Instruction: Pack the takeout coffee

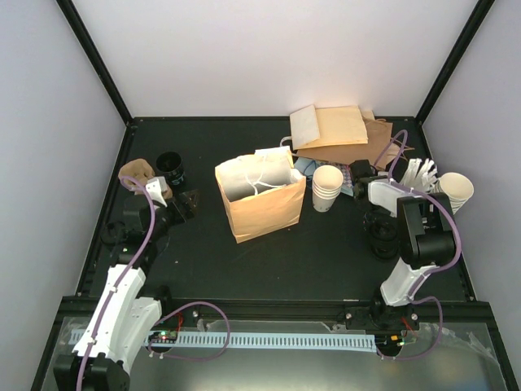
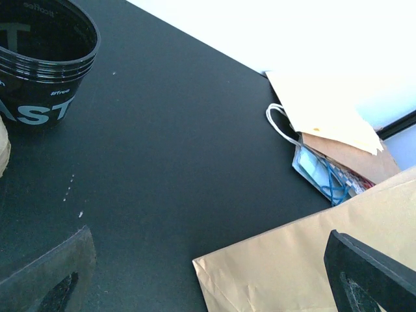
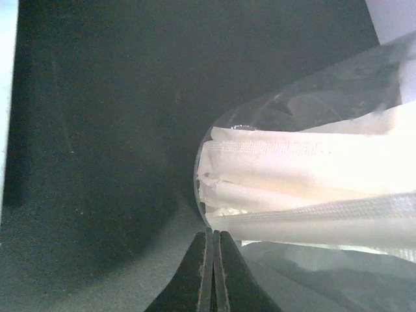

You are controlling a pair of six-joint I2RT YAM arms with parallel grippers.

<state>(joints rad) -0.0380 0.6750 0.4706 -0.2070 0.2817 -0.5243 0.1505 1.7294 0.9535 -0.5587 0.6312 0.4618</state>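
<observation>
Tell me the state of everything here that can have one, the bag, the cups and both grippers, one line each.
brown paper bag, open, white handles inside
black cups, nested, top one empty
cream cup stack, nested, upright, lidless
far-right cream cup, lidless
left gripper, open, holding nothing
right gripper, shut, tips at the edge of a clear packet
</observation>
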